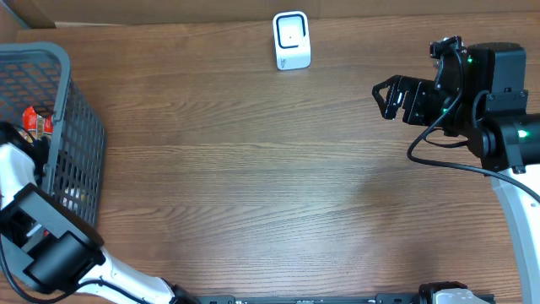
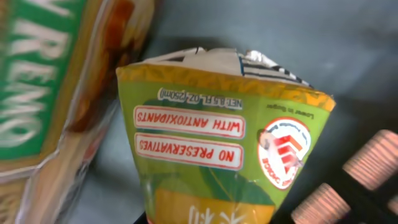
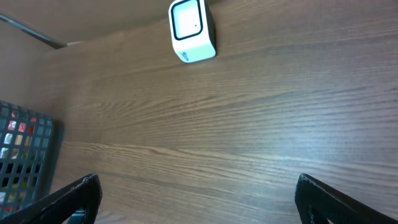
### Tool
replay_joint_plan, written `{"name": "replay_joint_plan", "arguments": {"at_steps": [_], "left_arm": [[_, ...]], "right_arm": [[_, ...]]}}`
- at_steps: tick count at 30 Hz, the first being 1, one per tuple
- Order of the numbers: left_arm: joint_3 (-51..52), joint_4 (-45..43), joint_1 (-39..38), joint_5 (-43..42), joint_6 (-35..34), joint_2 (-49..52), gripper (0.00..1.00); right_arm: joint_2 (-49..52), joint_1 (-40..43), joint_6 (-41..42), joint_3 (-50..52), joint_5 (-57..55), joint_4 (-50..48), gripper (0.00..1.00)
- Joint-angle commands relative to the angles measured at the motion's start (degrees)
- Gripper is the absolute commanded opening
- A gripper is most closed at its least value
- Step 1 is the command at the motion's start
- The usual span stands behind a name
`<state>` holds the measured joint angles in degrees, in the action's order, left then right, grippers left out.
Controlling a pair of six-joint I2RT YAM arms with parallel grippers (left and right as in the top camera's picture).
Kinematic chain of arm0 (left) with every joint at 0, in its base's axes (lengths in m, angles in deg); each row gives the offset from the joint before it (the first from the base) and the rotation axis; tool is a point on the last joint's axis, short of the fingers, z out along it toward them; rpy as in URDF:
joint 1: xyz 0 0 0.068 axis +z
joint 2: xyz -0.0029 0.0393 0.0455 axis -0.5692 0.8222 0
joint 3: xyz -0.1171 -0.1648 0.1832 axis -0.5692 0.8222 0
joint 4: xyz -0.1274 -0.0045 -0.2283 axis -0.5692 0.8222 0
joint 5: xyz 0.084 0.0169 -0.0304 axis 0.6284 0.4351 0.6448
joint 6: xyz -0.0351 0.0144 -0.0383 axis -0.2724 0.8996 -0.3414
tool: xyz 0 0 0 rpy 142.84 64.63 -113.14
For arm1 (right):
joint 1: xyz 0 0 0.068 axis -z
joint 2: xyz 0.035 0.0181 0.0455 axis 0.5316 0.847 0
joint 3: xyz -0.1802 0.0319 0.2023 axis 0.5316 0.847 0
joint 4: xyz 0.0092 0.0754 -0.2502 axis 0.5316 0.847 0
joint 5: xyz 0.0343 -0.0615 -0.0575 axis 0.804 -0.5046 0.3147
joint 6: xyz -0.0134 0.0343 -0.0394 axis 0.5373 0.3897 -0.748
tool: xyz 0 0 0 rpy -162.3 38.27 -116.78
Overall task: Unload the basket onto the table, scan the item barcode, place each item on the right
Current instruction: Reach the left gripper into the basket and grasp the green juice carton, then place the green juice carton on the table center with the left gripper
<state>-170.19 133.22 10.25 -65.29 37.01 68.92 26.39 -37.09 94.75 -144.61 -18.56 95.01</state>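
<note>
With left end effector (image 1: 12,135) clamped, right end effector (image 1: 381,97) gapes wide

Brown wood-grain table (image 1: 253,169) fills the view, grain running left-right. Plain tan backing (image 1: 152,10) along the far edge. Lighting even and soft, faint shadows on the wood.
</note>
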Motion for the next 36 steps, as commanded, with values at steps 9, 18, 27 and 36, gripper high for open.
{"name": "replay_joint_plan", "arguments": {"at_steps": [9,18,27,36], "left_arm": [[-45.0,24.4,-1.2,-5.3,-5.2,-2.1,0.04],[-58.6,31.7,-3.0,-13.9,-8.2,-15.1,0.04],[-58.3,38.2,-17.4,-19.2,-13.2,-21.7,0.04],[-56.6,39.1,-39.8,-12.2,-18.4,-18.4,0.04]], "right_arm": [[-0.1,-0.3,0.0,-1.7,-0.3,-1.1,1.00],[-0.1,-0.3,0.0,-1.7,-0.3,-1.9,1.00],[-0.1,-0.3,0.0,-1.7,-0.3,-1.9,1.00],[-0.1,-0.3,0.0,-1.7,-0.3,-1.9,1.00]]}}
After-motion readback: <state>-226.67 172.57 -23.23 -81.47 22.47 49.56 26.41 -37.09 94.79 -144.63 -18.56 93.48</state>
